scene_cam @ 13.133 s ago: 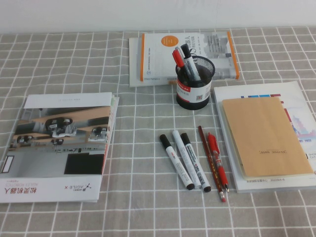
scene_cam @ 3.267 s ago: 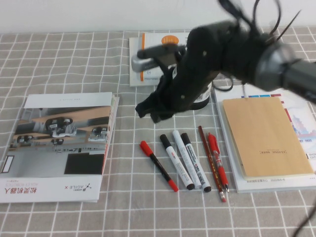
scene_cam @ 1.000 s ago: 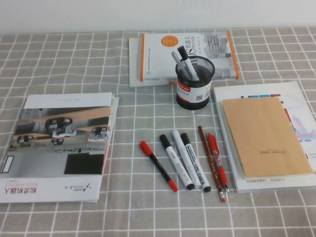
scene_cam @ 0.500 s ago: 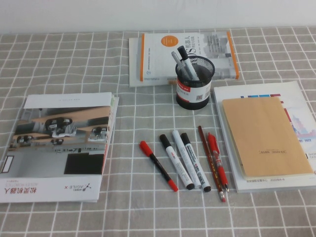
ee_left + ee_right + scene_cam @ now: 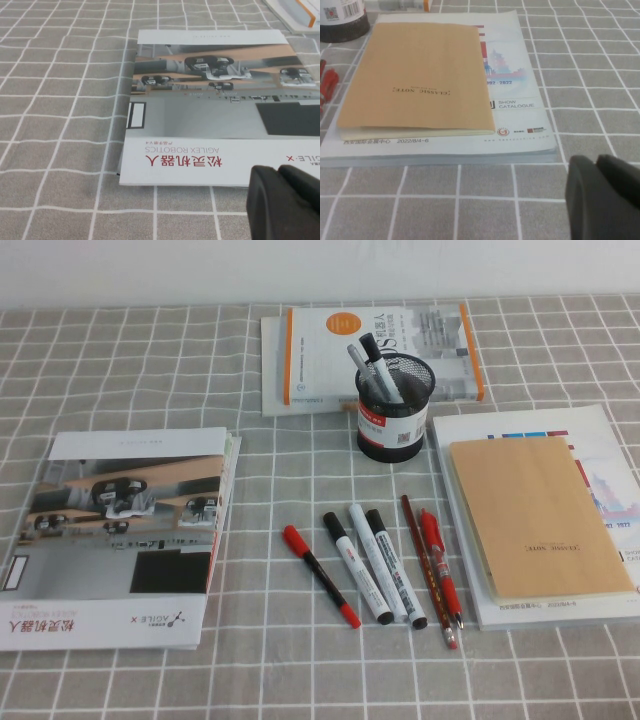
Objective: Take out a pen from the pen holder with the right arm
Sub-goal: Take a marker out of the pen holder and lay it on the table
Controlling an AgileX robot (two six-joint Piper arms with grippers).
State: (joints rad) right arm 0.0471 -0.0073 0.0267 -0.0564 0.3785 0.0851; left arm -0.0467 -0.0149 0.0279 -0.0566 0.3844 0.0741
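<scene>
You'll find the red pen (image 5: 320, 576) out of the pen holder (image 5: 391, 410), flat on the checked cloth (image 5: 260, 480), just left of a row of three markers (image 5: 375, 565). Its long axis runs diagonally: the capped end points away from you and to the left, the thin end toward you and to the right.

The holder's mesh hides the lower halves of the two markers leaning inside it. Neither arm shows in your high view. In the right wrist view only the holder's base (image 5: 342, 22) shows, cut off at the edge.

The right gripper (image 5: 596, 162) sits low over the cloth by the catalogue (image 5: 517, 100) under the brown notebook (image 5: 415, 80), fingers pressed together, holding nothing. The left gripper (image 5: 280, 175) sits over the near edge of the brochure (image 5: 200, 115), fingers likewise together; both are partly cropped.
</scene>
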